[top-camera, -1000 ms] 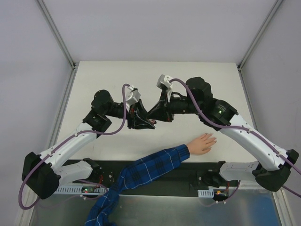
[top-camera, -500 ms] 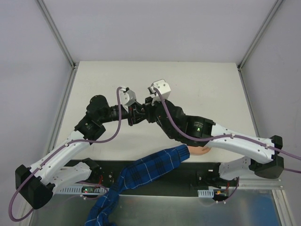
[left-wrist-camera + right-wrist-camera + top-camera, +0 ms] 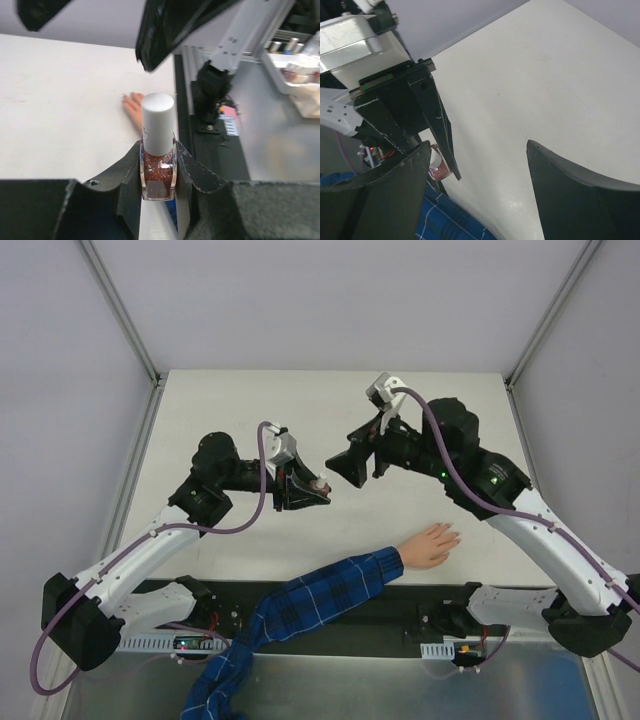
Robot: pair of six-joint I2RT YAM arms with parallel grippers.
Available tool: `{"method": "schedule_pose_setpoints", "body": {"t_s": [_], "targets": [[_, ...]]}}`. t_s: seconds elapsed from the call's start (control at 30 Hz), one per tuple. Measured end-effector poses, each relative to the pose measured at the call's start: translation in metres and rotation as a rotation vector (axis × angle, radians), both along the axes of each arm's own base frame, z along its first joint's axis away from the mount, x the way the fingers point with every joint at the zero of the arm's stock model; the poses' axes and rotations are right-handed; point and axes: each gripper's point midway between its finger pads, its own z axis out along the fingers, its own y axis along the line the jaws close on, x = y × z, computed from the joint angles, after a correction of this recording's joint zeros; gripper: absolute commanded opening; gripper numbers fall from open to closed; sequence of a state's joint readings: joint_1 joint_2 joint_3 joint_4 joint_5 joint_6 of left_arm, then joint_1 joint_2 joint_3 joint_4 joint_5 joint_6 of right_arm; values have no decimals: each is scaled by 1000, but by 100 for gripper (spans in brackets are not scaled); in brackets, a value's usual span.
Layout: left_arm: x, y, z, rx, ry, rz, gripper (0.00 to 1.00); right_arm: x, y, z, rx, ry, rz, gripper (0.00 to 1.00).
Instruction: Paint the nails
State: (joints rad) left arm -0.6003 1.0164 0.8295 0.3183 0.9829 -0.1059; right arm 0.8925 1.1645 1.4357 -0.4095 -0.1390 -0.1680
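Observation:
A pale peach hand (image 3: 430, 545) lies flat on the white table, its arm in a blue-and-white plaid sleeve (image 3: 320, 598). The nails are too small to make out. My left gripper (image 3: 306, 491) is shut on a small bottle of reddish glitter polish (image 3: 158, 167) with a white cap (image 3: 157, 124), held above the table left of the hand. My right gripper (image 3: 350, 466) hovers just right of the bottle, open, with nothing between its fingers (image 3: 395, 200). In the right wrist view the bottle (image 3: 438, 169) shows past the left finger.
The table's black front rail (image 3: 440, 598) runs under the sleeve, with the arm bases at both ends. White walls and metal frame posts (image 3: 120, 310) close in the back and sides. The hand (image 3: 134, 106) shows beyond the bottle in the left wrist view.
The right gripper has opened and drawn back to the right, off the bottle's cap. The left gripper still holds the capped bottle in about the same place.

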Motion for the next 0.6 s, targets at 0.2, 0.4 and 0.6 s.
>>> {"method": "schedule_pose_setpoints", "body": {"t_s": [0.2,0.4,0.6], "targets": [[-18,-6,3,-22,92,-163,0,-18,3,2,49,59,226,72],[-22,-8,7,-34,139,-202,0,-31,14,-6,65,124,347,56],[-23,-8,11,-42,147,-209,0,-38,19,-18,83,173,390,37]]}}
